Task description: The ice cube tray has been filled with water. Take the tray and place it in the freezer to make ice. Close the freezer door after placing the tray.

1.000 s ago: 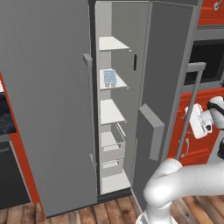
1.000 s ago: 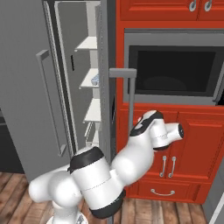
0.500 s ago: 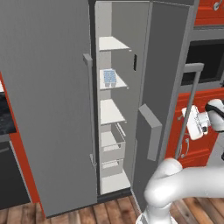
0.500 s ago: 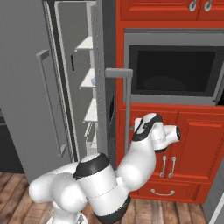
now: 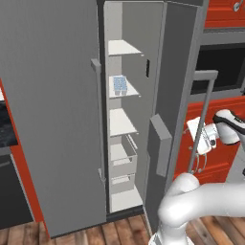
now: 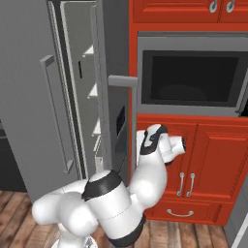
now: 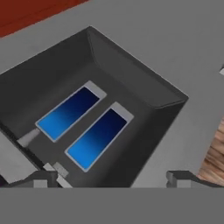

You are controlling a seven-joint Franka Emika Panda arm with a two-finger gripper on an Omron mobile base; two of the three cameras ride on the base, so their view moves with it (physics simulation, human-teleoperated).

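Observation:
The ice cube tray (image 5: 119,85), white with pale blue cells, lies on the second white shelf inside the freezer (image 5: 123,119). The freezer door (image 5: 177,91) stands partly open at the right of the compartment, with a grey bin on its inner side and a vertical bar handle (image 5: 201,119) on its outer side. My gripper (image 5: 195,139) is at the door's outer face, beside the handle. In the hand view its open fingertips (image 7: 39,178) sit close to the black dispenser recess (image 7: 87,118), which has two blue panels. Nothing is between the fingers.
The plain grey door (image 5: 48,119) with its bar handle stands left of the open compartment. Red cabinets (image 6: 203,160) and a built-in oven (image 6: 193,77) lie right of the freezer door. A wooden floor (image 5: 95,234) runs below. My own white arm (image 6: 116,208) fills the foreground.
The freezer door has swung further toward shut, its handle moving left, and my hand has moved left with it against the outer face. The tray has stayed on its shelf.

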